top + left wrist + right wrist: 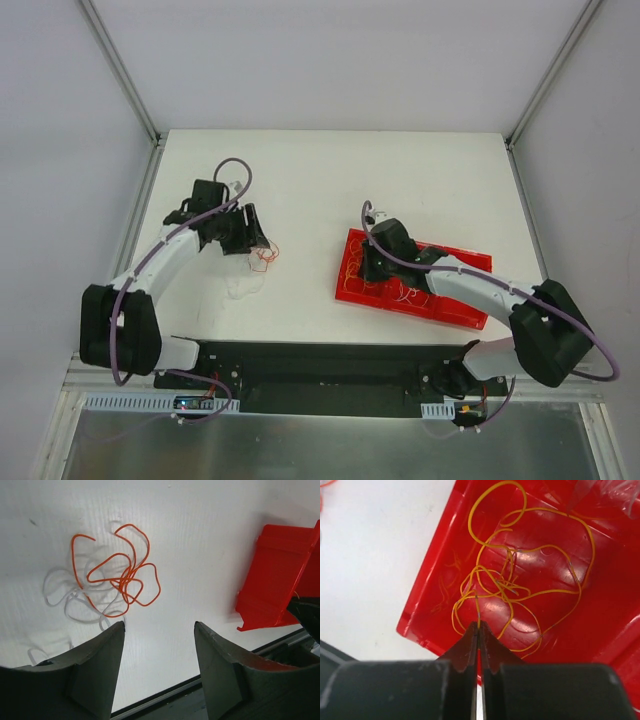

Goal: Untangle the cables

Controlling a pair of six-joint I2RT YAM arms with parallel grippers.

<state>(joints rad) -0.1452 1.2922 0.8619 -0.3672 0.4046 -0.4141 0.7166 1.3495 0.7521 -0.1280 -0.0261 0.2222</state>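
An orange cable lies as loose loops on the white table, over a white cable; both show small in the top view. My left gripper is open and empty just short of them, also seen from above. A yellow cable tangle lies in the red tray. My right gripper is shut on a strand of the yellow cable over the tray's near corner; in the top view it is over the tray's left end.
The red tray is to the right of the left gripper. A black strip runs along the table's near edge by the arm bases. Grey walls and metal frame posts bound the table.
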